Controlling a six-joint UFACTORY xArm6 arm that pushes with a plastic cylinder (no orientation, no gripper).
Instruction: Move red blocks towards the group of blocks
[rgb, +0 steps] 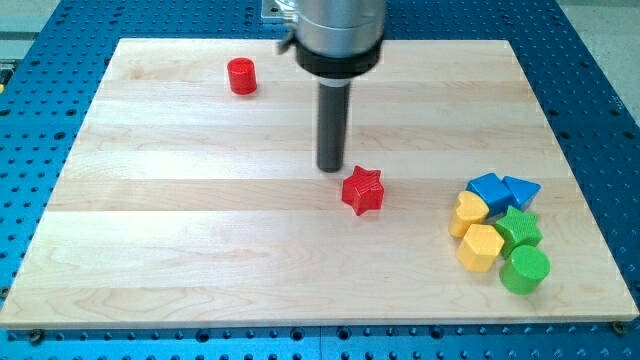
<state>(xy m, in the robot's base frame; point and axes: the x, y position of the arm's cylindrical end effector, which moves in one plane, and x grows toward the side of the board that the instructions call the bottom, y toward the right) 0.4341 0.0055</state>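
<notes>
A red star block (363, 190) lies near the board's middle. My tip (331, 168) stands just up and to the left of it, close but not clearly touching. A red cylinder (241, 76) stands near the view's top left, far from my tip. The group sits at the view's right: a blue block (489, 189), a blue triangle (521, 190), a yellow block (467, 213), a yellow hexagon (480, 246), a green star (518, 228) and a green cylinder (525, 269).
The wooden board (200, 250) lies on a blue perforated table (600, 100). The arm's grey housing (338, 35) hangs over the board's top edge.
</notes>
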